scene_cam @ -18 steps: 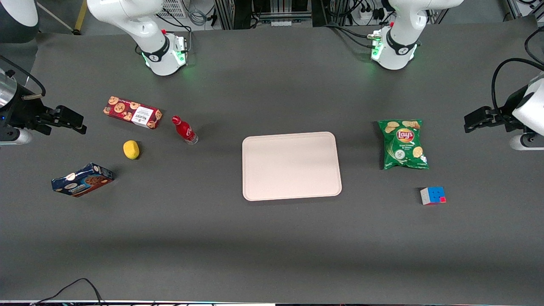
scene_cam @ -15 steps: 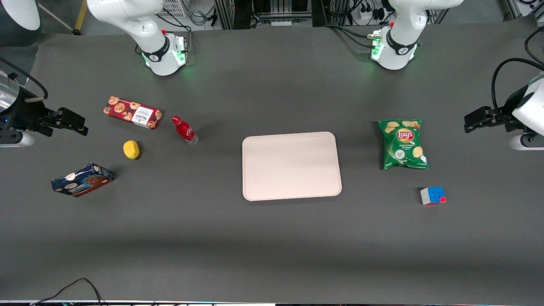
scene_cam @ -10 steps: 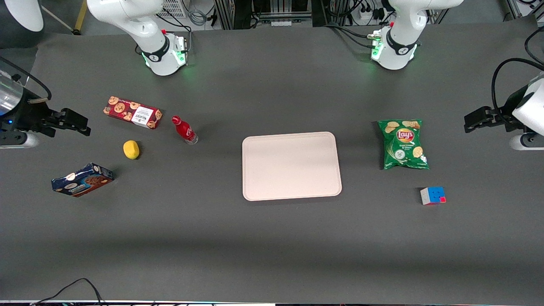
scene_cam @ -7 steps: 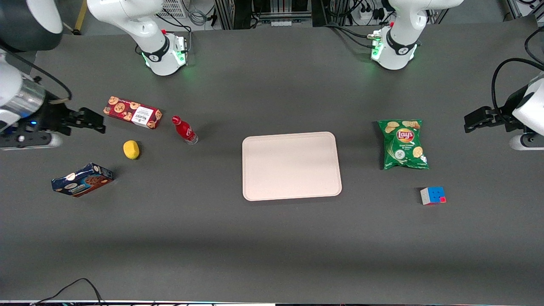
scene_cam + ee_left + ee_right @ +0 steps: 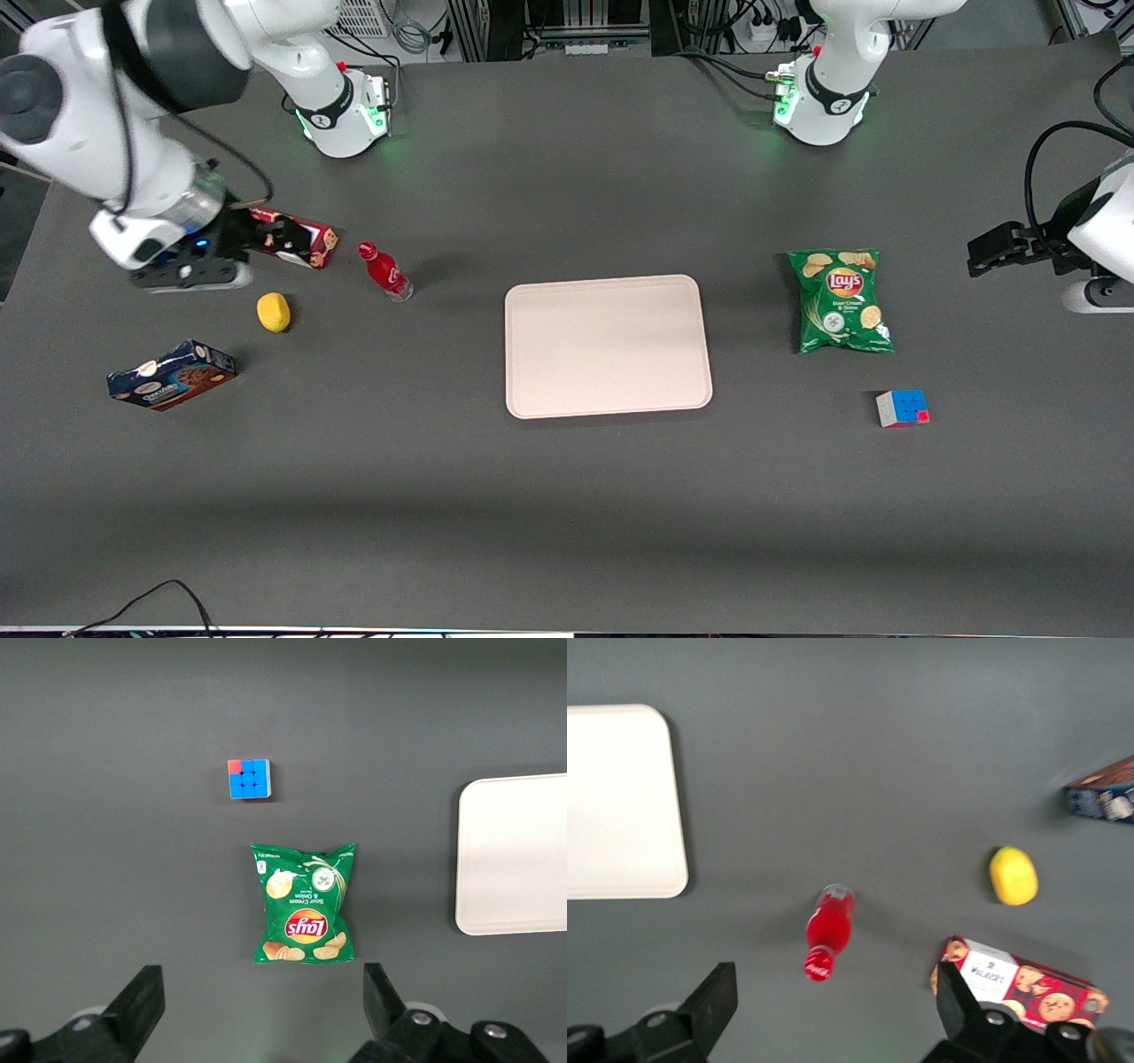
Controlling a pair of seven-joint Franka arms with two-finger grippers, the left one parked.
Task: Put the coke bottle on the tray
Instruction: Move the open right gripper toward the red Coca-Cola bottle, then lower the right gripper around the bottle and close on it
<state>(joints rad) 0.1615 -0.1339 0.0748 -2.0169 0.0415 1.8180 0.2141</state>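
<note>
The coke bottle [image 5: 384,271] is small and red with a red cap, and it stands on the dark table between the red cookie box and the tray [image 5: 607,346]. The tray is large, flat and pale pinkish-beige, with nothing on it. My right gripper [image 5: 282,237] hangs open above the cookie box, beside the bottle toward the working arm's end and apart from it. The right wrist view looks down on the bottle [image 5: 830,930], with the gripper [image 5: 836,992] spread wide and nothing between its fingers. The tray's corner [image 5: 620,802] shows there too.
A red cookie box [image 5: 306,246] lies partly under the gripper. A yellow lemon-like fruit [image 5: 274,312] and a blue box [image 5: 171,375] lie nearer the front camera. A green chips bag [image 5: 842,301] and a colour cube [image 5: 903,408] lie toward the parked arm's end.
The right arm has swung in from the table's end toward the bottle, and its gripper now hangs over the cookie box. The objects on the table have not moved.
</note>
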